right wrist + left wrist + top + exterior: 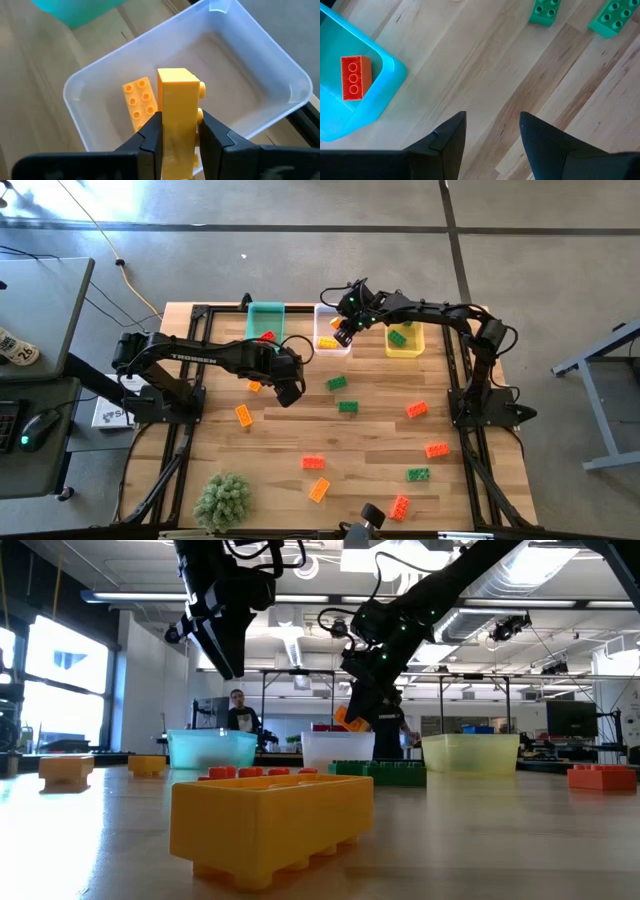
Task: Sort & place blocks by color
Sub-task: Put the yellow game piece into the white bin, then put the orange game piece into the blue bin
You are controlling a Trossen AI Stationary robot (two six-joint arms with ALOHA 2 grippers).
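My right gripper [340, 332] hangs over the clear white bin [332, 330] at the table's far side, shut on a yellow-orange block [177, 115]. Another yellow-orange block [140, 102] lies flat on the bin's floor. My left gripper [288, 392] is open and empty above the bare table, right of the teal bin [266, 321], which holds a red block [355, 77]. Green blocks [337, 383] and orange blocks [244, 415] lie loose on the table. My right gripper pinches the yellow-orange block between its two fingers [150, 135], on two opposite sides [172, 130]. The fingers come from above, pointing down. The block is lifted clear above the clear bin, its studs [201, 90] facing sideways.
A yellow bin [404, 340] with a green block stands right of the clear bin. Red, orange and green blocks [418, 474] are scattered over the table's near half. A green plant [222, 500] stands at the near left corner. People show in the room beyond.
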